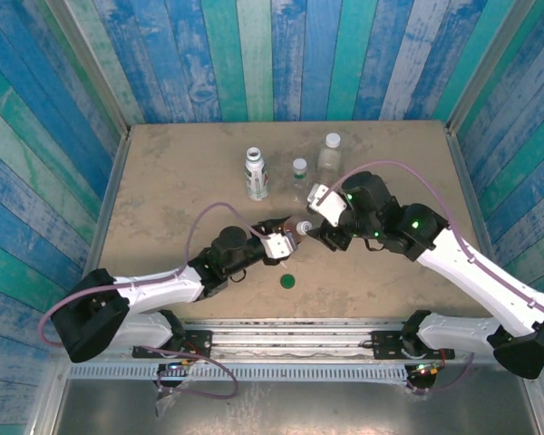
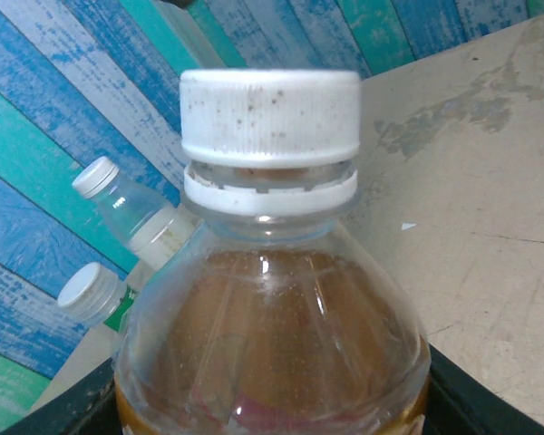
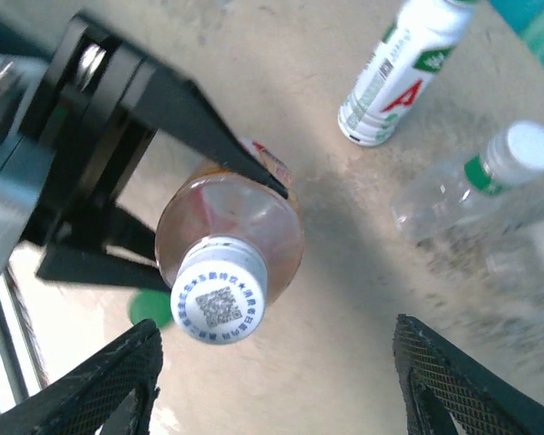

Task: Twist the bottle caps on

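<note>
Over the sandy tabletop (image 1: pixel 163 181), my left gripper (image 1: pixel 286 243) clamps the amber-liquid plastic bottle (image 3: pixel 227 236), white ribbed cap (image 3: pixel 219 304) seated; my right gripper (image 3: pixel 276 362) stands open; the dark green round cap (image 1: pixel 288 281) lies loose.

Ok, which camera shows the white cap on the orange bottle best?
The left wrist camera: the white cap sits big and sharp, ridges clear. The right wrist camera sees its printed top from above. In the top camera it is a tiny white dot.

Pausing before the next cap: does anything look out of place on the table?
A green cap lies loose on the table near the front, apart from the standing bottles. The white cap on the amber bottle is speckled brown. Nothing looks spilled.
</note>
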Action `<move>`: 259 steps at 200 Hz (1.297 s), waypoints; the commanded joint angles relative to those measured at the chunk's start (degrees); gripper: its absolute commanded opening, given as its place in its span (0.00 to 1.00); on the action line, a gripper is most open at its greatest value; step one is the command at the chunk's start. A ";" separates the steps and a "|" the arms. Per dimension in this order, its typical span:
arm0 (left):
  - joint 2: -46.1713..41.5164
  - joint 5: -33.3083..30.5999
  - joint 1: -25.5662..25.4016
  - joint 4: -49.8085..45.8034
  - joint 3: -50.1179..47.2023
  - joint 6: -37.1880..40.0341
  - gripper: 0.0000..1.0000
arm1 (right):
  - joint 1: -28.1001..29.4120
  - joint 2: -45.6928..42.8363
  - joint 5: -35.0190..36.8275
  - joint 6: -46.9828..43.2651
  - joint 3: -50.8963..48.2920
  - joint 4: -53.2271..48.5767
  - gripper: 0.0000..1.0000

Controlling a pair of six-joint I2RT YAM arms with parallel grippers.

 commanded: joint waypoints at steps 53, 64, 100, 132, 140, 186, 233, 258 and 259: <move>-1.48 3.08 -0.18 -1.73 0.24 0.66 0.48 | 4.54 7.46 -0.76 -30.55 7.30 -9.99 0.48; -1.61 2.78 -0.17 -2.13 0.35 0.84 0.48 | 4.57 8.32 -0.40 -30.55 7.36 -10.10 0.45; -2.60 3.22 -0.17 -2.23 0.06 0.77 0.48 | 4.64 9.45 2.33 -30.30 6.96 -9.82 0.40; -2.63 2.82 -0.17 -2.23 0.03 0.74 0.48 | 4.65 10.53 2.07 -25.86 8.19 -9.35 0.19; -2.43 2.75 -0.17 -2.02 0.06 0.68 0.48 | 4.60 10.72 1.75 -22.91 8.61 -8.92 0.13; -0.73 -0.94 0.21 1.61 -0.07 0.06 0.45 | 2.55 11.61 11.15 30.74 9.05 -1.77 0.01; -0.90 0.98 1.24 1.11 0.59 0.15 0.45 | -1.19 7.95 -7.76 51.90 1.89 5.91 0.16; -1.71 1.65 1.24 -1.79 1.33 0.05 0.45 | -1.92 6.34 -6.50 36.24 1.28 2.78 0.39; -1.73 1.71 1.24 -1.79 1.31 0.06 0.45 | -1.96 6.30 -6.55 35.45 1.26 2.59 0.40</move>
